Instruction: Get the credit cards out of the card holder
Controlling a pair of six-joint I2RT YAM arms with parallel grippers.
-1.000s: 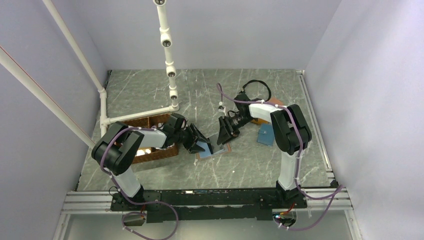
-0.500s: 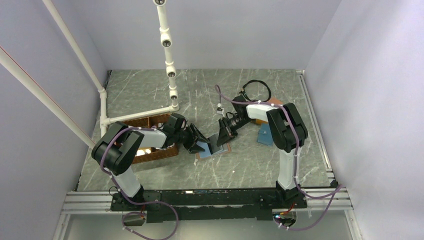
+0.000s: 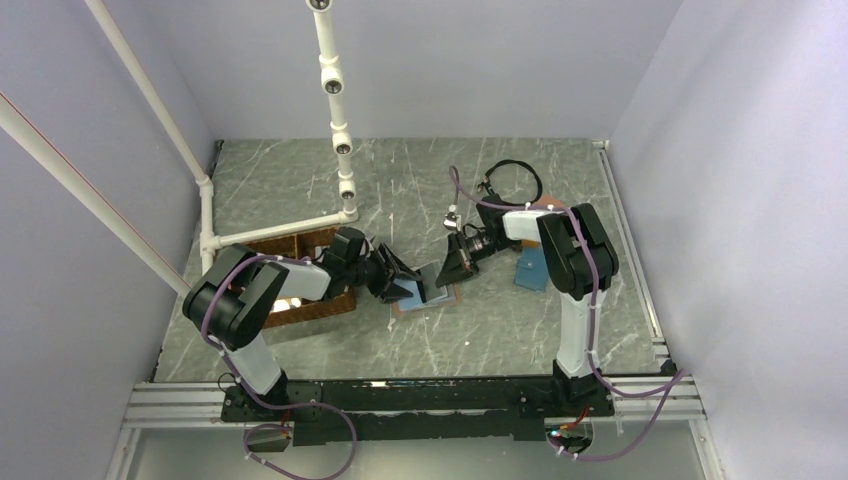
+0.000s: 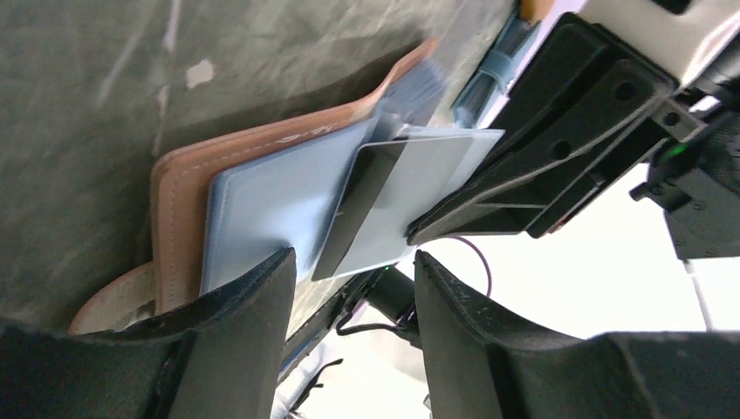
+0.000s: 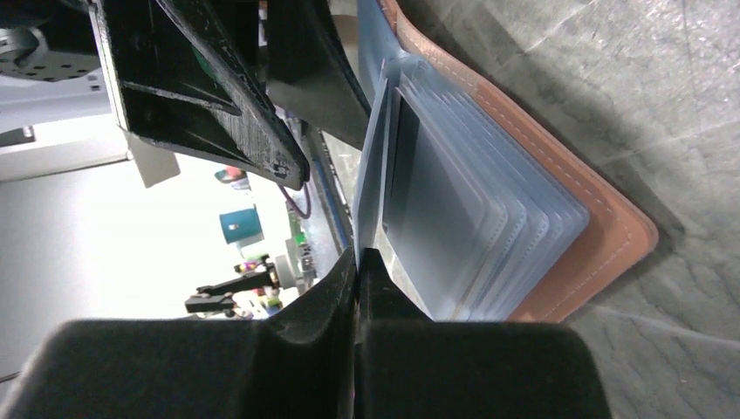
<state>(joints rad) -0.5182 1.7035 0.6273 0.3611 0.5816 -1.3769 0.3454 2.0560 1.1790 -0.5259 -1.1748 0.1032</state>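
Observation:
The card holder [image 3: 425, 300] lies open on the table, salmon-pink outside [image 4: 179, 188] with light-blue pockets [image 5: 489, 218]. A grey-silver credit card [image 4: 410, 196] sticks partway out of a pocket, tilted up off the holder. My right gripper [image 5: 358, 253] is shut on that card's free edge [image 5: 371, 192], reaching in from the holder's right [image 3: 450, 270]. My left gripper [image 4: 353, 262] stands open at the holder's left side [image 3: 403, 287]. One of its fingers [image 4: 253, 297] overlaps the blue pocket; I cannot tell whether it touches. Other cards stay tucked in the pockets.
A brown wicker basket [image 3: 300, 305] sits under the left arm. A teal-blue wallet [image 3: 530, 270] and an orange wallet [image 3: 548, 207] lie by the right arm, with a black cable loop [image 3: 515, 170] behind. A white pipe frame [image 3: 340, 150] stands at the back left.
The right gripper's jaws have closed from open onto the card's edge, and the arm has shifted slightly. The left gripper has kept its opening and place.

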